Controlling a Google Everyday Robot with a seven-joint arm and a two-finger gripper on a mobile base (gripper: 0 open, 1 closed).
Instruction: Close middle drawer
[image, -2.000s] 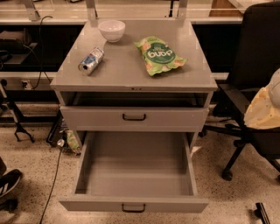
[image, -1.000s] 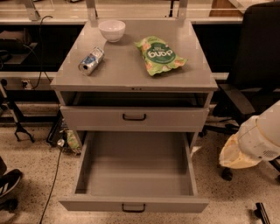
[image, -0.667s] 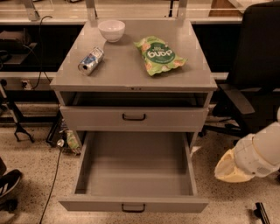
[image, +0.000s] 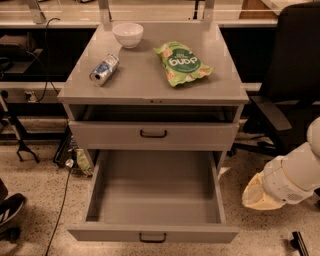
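The grey cabinet (image: 152, 87) has its middle drawer (image: 152, 192) pulled far out. Its deep grey box is empty, and its flat front with a small dark pull handle (image: 152, 237) faces me at the bottom. The uppermost drawer (image: 153, 134) above it stands slightly out, with a dark gap over it. The lowest drawer is hidden under the open one. My gripper (image: 257, 197) is at the lower right on the end of the white arm (image: 295, 177). It is low, to the right of the open drawer's right side, and apart from it.
On the cabinet top lie a white bowl (image: 128, 34), a can on its side (image: 104, 70) and a green snack bag (image: 182, 62). A black office chair (image: 292, 85) stands to the right behind the arm. Cables and a shoe (image: 10, 210) are on the floor at the left.
My arm has come down along the right edge and in to the left. It now sits low beside the open drawer. The drawers and the things on top have not moved.
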